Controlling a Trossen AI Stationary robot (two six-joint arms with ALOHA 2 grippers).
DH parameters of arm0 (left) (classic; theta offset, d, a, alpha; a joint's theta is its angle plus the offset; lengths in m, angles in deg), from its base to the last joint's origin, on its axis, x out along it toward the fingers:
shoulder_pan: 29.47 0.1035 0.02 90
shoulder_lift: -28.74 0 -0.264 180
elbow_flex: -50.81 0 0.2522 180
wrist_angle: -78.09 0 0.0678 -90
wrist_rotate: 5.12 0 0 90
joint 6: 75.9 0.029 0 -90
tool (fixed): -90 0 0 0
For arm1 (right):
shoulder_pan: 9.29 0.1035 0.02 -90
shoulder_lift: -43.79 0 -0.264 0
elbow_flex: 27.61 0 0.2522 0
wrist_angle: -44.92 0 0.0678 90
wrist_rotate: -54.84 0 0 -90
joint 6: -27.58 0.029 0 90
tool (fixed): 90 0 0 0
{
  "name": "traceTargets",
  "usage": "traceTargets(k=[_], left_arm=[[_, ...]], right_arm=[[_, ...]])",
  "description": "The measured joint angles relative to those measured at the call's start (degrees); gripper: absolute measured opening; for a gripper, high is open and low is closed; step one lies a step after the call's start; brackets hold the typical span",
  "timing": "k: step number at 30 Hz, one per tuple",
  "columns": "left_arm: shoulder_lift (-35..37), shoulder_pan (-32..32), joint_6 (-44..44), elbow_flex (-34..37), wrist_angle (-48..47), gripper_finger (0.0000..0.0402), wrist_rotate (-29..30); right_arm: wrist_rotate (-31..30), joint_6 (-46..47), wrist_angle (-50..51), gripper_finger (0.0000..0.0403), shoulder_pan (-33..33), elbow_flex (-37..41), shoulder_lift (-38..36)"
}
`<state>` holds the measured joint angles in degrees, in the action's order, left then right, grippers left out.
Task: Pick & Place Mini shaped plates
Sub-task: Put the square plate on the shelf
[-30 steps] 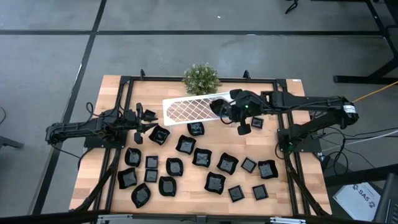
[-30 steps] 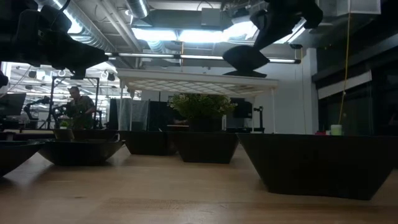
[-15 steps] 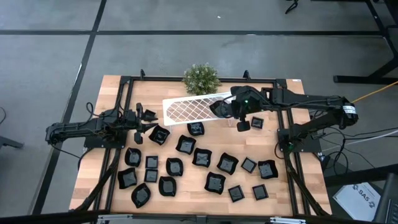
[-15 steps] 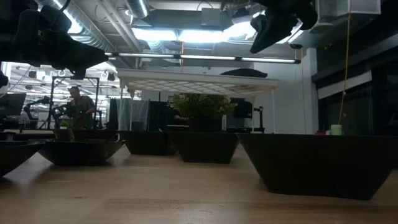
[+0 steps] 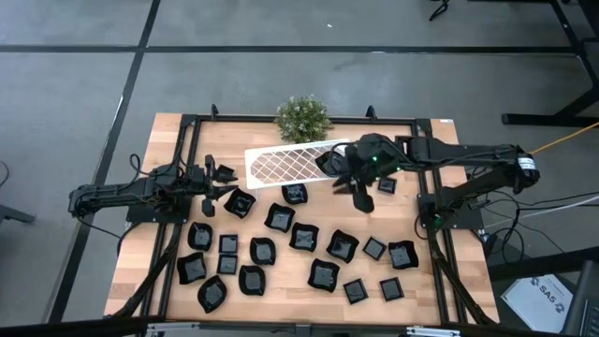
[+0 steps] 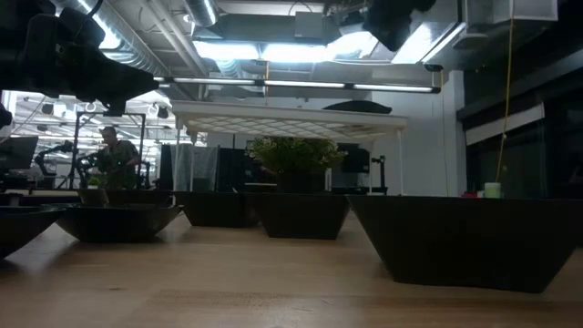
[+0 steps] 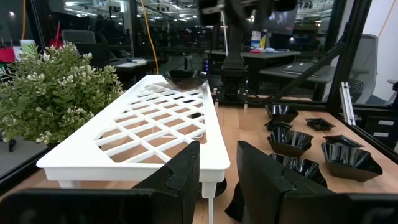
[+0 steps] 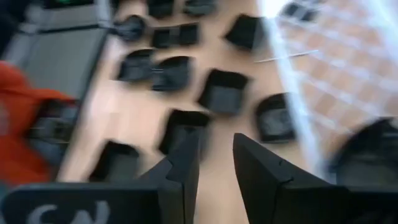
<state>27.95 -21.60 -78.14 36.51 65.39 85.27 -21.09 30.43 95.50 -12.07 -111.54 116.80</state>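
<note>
Your right hand [image 5: 358, 190] hangs empty over the worktop [image 5: 281, 295], fingers [image 8: 180, 163] parted with a clear gap between them and nothing in it, just off the rack's 3 o'clock end. One mini shaped plate [image 7: 185, 77] sits on that far end of the white rack [image 5: 285, 165], and to all appearances the placing is done; the step in hand looks like the reach for the next dish.

Nearest you, the remaining plates [image 5: 323, 274] lie scattered over the front half of the worktop, from 7 o'clock round to 4 o'clock, several nearly touching. Pick one with open space around it, come down square over one rim, and close only when both fingers straddle that edge; the glossy black dishes are likely to slip in a shallow pinch.

Your left hand [image 7: 216, 169] waits at 9 o'clock, fingers apart and empty, by the rack's near corner.

At 12 o'clock stands the green plant [image 5: 301, 119]; lift clear of it and the rack.
</note>
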Motion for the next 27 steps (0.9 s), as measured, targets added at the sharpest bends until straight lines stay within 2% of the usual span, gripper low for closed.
traceTargets(k=[5, 11, 16, 20, 27], left_arm=[[0.0, 0.0, 0.0, 0.0, 0.0, 0.01, 0.0], [0.0, 0.0, 0.0, 0.0, 0.0, 0.01, 0.0], [0.0, 0.0, 0.0, 0.0, 0.0, 0.01, 0.0], [0.0, 0.0, 0.0, 0.0, 0.0, 0.01, 0.0], [0.0, 0.0, 0.0, 0.0, 0.0, 0.01, 0.0]], right_arm=[[2.1, 6.2, -1.0, 0.0099, 6.0, 0.4, 0.1], [-2.0, 13.6, -1.4, 0.0099, 12.8, 0.4, 2.8], [-2.3, 21.5, -0.7, 0.0099, 17.1, 0.4, 7.3], [-0.5, 26.1, 1.6, 0.0099, 20.6, 0.5, 10.3], [-1.6, 34.0, 10.0, 0.0099, 26.3, 0.5, 12.7]])
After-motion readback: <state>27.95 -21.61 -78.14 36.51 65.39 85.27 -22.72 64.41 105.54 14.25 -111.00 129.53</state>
